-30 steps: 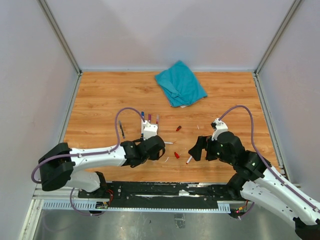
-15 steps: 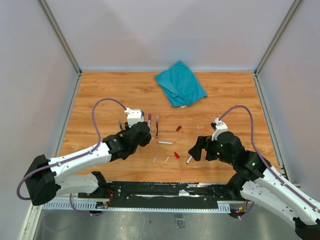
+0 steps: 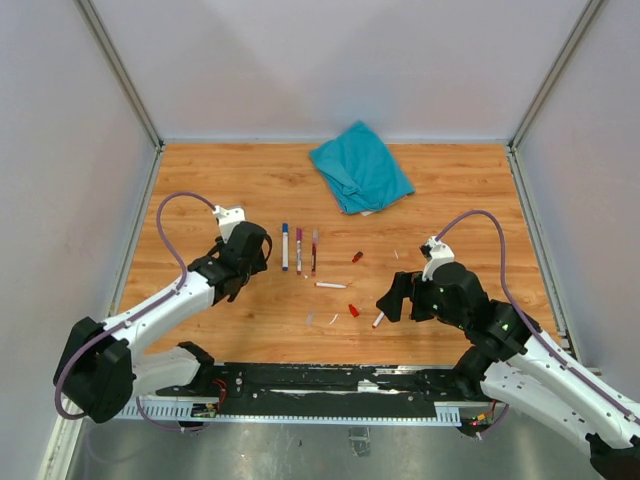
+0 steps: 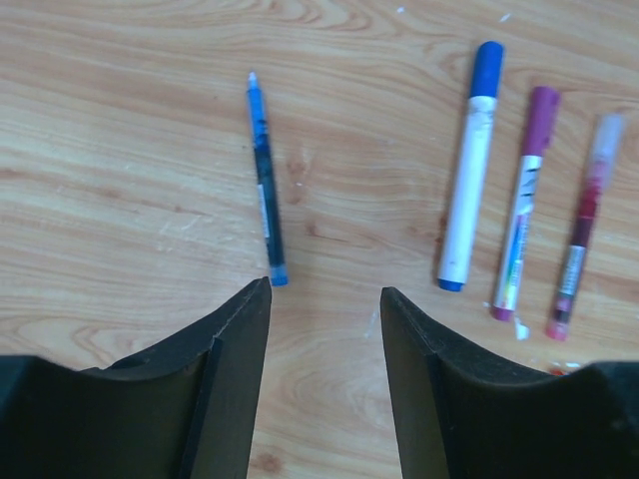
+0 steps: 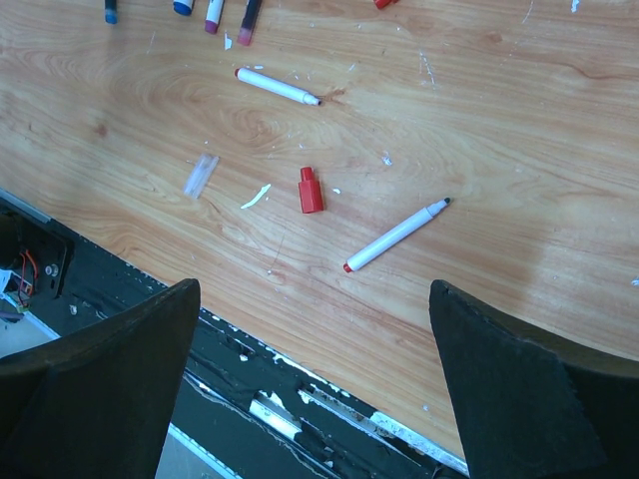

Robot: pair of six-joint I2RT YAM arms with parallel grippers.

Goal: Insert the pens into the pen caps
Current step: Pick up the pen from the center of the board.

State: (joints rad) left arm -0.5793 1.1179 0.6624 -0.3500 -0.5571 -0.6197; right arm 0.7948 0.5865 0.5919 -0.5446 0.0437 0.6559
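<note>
The left gripper (image 4: 324, 289) hangs low over the table (image 3: 470, 200), its claw apart and nothing inside it. At its twelve o'clock lies a thin blue pen (image 4: 265, 180). Toward two o'clock, three pens lie side by side: a blue-capped pen (image 4: 469, 170), a purple-capped pen (image 4: 524, 205) and a dark red pen (image 4: 584, 239). The right gripper (image 5: 312, 294) stands wide apart, also empty. At its twelve o'clock a red cap (image 5: 311, 190) rests on the wood. A bare-tipped pen (image 5: 396, 236) lies near the cap's four o'clock, and another white pen (image 5: 278, 87) lies farther off at eleven o'clock.
</note>
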